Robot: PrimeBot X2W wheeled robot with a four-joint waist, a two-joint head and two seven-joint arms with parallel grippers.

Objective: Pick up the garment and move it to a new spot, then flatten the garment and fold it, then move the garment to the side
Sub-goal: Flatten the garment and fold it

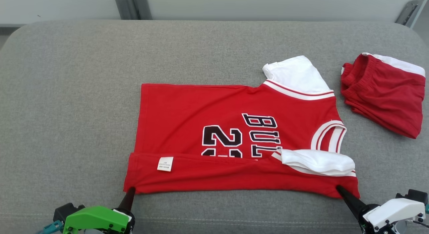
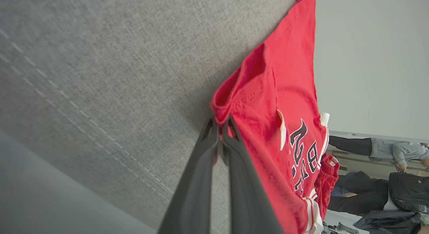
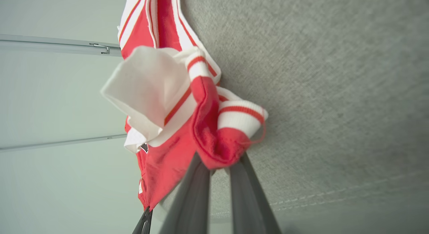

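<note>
The garment (image 1: 214,136) is a red basketball jersey with white sleeves and black lettering, spread sideways on the grey cushion (image 1: 67,93). Its near edge is folded over onto the body, with a white label showing. My left gripper (image 1: 130,190) is shut on the garment's near left corner (image 2: 223,110). My right gripper (image 1: 339,188) is shut on the garment's near right corner (image 3: 218,150), beside a bunched white sleeve (image 3: 150,90). In the right wrist view the left gripper's fingertips (image 3: 144,222) show at the bottom edge.
Folded red shorts (image 1: 385,93) with a white band lie at the cushion's right side. Grey cushion stretches wide to the left and behind the jersey. A pale wall and metal frame stand beyond the far edge. People are in the background of the left wrist view.
</note>
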